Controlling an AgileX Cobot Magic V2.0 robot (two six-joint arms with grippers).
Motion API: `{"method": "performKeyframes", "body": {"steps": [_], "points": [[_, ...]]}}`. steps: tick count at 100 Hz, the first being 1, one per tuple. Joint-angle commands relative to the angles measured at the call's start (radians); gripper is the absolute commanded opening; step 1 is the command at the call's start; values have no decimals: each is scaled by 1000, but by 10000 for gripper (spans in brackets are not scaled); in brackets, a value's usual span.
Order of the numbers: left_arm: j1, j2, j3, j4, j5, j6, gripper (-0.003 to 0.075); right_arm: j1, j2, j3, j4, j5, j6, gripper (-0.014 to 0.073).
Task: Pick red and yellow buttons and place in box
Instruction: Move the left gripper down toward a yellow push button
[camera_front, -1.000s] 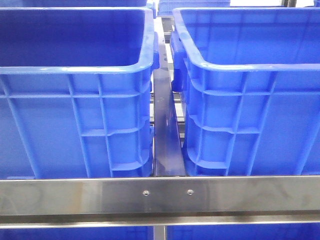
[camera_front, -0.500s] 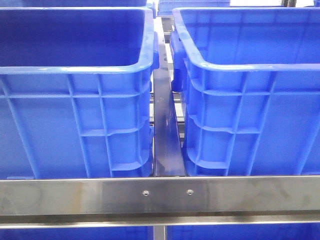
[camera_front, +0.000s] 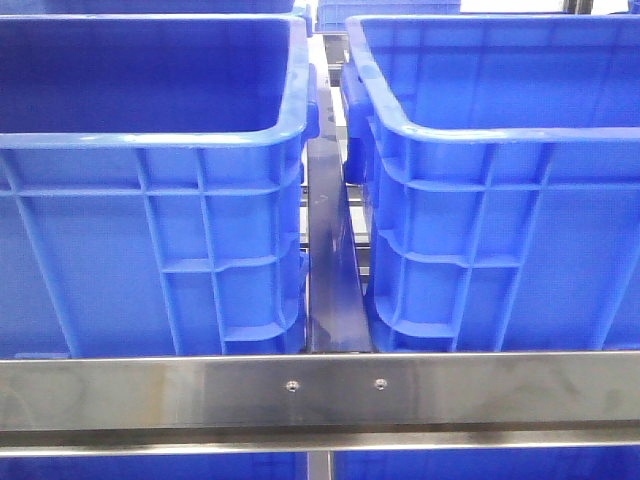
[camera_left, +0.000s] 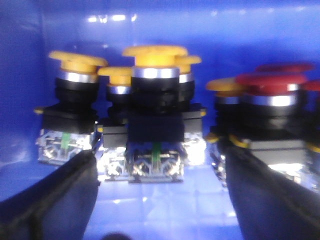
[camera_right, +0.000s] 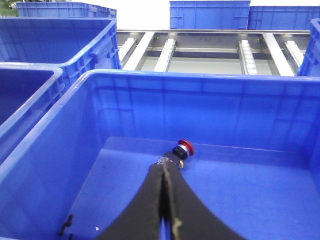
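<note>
We see two bright blue crates, the left crate (camera_front: 150, 220) and the right crate (camera_front: 500, 200), ribbed and plain, behind a silver-grey metal rail (camera_front: 320, 392). At the left wrist, yellow buttons (camera_left: 155, 55) have mustard-yellow caps, shiny silver collars and black bodies; the red buttons (camera_left: 272, 80) beside them have deep red caps over the same silver and black. The left gripper's fingers (camera_left: 55, 200) are black. At the right wrist, black fingers (camera_right: 145, 210) are closed, empty, in front of a small red-capped button (camera_right: 183, 148) with a black body, against a blue crate floor (camera_right: 240, 195).

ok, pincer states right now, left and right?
Left pincer: open, holding nothing, facing yellow mushroom-head push buttons.
Right pincer: closed, holding nothing, facing red mushroom-head push button.
</note>
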Motion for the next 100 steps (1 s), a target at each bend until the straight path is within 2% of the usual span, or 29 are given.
{"method": "performKeyframes", "body": {"steps": [1,46,100], "points": [[5,-29,-31,-4,-52,2,492,-9,1,-27,10,-50,-11,-68],[5,-29,-31,-1,-119,2,492,-9,1,-27,10,-50,-11,-68],[5,0,-31,-1,-130,2,492,-9,1,-27,10,-50,-11,-68]]}}
